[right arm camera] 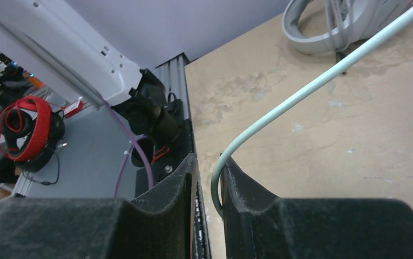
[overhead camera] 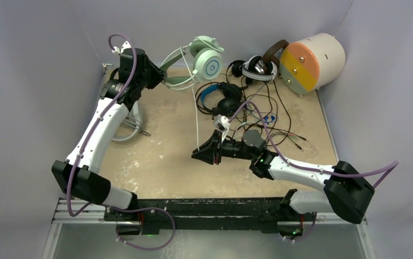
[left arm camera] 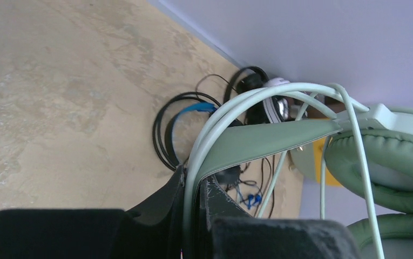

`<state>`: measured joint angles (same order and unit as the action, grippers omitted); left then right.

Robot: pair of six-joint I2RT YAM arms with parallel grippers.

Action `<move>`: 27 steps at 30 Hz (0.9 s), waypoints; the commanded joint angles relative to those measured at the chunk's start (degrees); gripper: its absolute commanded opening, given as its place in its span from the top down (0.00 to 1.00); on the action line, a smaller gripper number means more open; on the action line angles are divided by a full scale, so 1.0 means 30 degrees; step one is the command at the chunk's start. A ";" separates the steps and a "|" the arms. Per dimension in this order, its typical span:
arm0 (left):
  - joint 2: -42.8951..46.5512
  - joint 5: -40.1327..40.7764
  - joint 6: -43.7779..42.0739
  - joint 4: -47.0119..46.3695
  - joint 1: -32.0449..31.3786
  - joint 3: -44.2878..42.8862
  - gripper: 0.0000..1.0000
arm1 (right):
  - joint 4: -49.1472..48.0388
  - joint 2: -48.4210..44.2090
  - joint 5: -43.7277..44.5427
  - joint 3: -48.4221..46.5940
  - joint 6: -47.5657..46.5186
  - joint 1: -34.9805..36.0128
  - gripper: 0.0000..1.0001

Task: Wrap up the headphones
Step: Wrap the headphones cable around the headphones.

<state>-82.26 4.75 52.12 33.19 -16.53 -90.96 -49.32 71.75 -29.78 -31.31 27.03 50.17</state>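
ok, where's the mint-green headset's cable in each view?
Top external: mint-green cable runs down the centre, from the mint-green headset to the right tool.
Left wrist: looped over the headband, centre-right, pinched in the left tool.
Right wrist: diagonal from top right into the tool's gap.
Shared landmark: tan tabletop.

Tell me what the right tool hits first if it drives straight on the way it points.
The right tool points left across bare table; nothing lies in that stretch. First in line looks to be the left arm near its base, though depth is unclear.
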 commanded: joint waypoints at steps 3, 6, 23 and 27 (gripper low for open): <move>0.0270 0.3727 0.1946 -0.3180 0.0209 0.1997 1.00 | 0.2105 -0.1254 -0.0988 -0.2203 0.0212 0.0558 0.77; 0.0929 0.5008 0.1582 -0.4532 0.0209 0.4096 1.00 | 0.3713 -0.1705 -0.0715 -0.3281 0.0362 0.0534 0.82; 0.2629 1.4579 -0.4598 -0.7403 -0.4099 1.0354 1.00 | 2.2211 -0.0713 0.6808 -1.3975 -0.4343 0.0513 1.00; 0.3524 1.4604 -0.5852 -0.8133 -0.4720 1.1486 1.00 | 2.5905 0.1181 1.0414 -1.6326 -0.5538 0.0477 1.00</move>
<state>-75.90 40.97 39.53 16.08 -29.91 -58.89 13.10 71.72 -10.66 -74.43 16.71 51.40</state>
